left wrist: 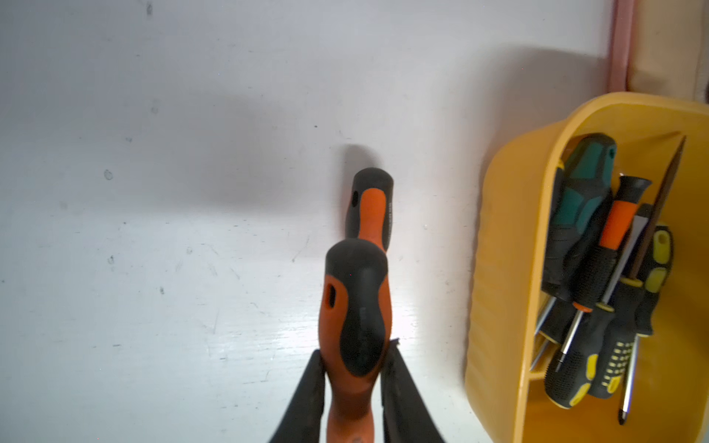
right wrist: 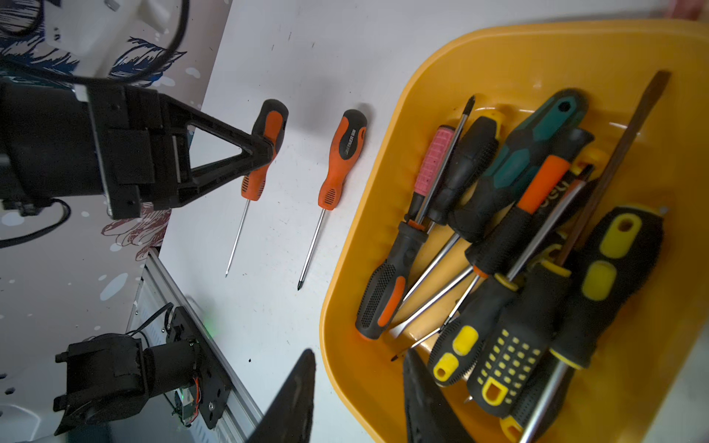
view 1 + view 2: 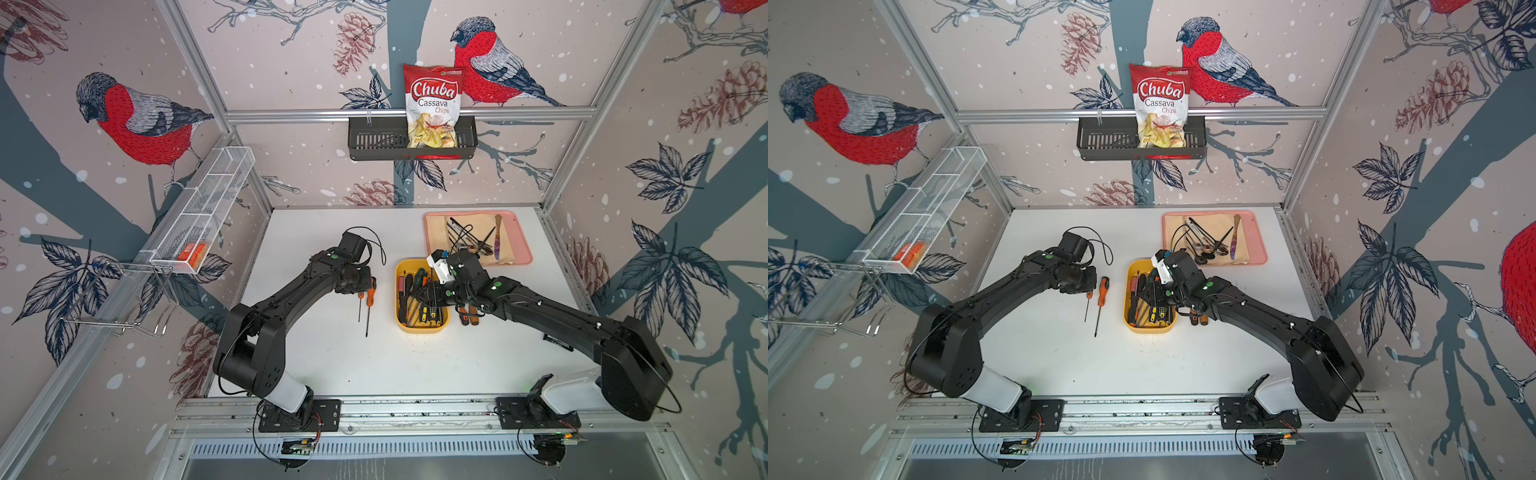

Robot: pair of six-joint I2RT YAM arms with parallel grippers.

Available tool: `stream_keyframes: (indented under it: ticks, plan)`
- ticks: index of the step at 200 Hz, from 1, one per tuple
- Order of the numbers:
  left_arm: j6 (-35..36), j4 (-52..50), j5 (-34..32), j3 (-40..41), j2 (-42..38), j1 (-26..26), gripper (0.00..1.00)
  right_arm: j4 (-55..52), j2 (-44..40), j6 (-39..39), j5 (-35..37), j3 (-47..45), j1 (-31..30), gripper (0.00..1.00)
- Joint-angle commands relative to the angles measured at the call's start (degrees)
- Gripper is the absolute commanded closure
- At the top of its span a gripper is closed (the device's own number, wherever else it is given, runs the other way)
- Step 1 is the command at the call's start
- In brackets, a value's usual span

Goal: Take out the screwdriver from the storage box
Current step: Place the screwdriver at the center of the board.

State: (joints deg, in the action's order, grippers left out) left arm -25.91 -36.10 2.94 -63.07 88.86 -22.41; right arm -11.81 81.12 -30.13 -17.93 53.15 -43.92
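Left gripper (image 1: pixel 355 353) is clamped on the handle of the small orange screwdriver (image 1: pixel 356 299), one finger on each side. That screwdriver is outside the storage box (image 3: pixel 422 329), on the box's left and not touching it. A second orange screwdriver (image 2: pixel 341 153) lies between them. Its long axis runs parallel to the box's long side, tip toward the front rail (image 3: pixel 415 409), handle away. Right gripper (image 2: pixel 360 354) hovers over the inside of the box, jaws apart, holding nothing. Other screwdrivers (image 2: pixel 518 230) are piled in the box.
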Motion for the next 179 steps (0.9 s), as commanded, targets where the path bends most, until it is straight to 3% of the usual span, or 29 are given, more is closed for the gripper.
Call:
stream_keyframes:
  ticks: [1,179]
  plan:
    - [2.57,3.55,0.64,1.65,0.45,1.35,0.96,1.73,0.45,-1.57,2.01,0.48,-0.79,0.61]
    - [2.91,17.12,2.05,8.23,8.72,3.18,0.92,1.08,0.35,-3.64,6.38,-0.92,-2.12,0.61]
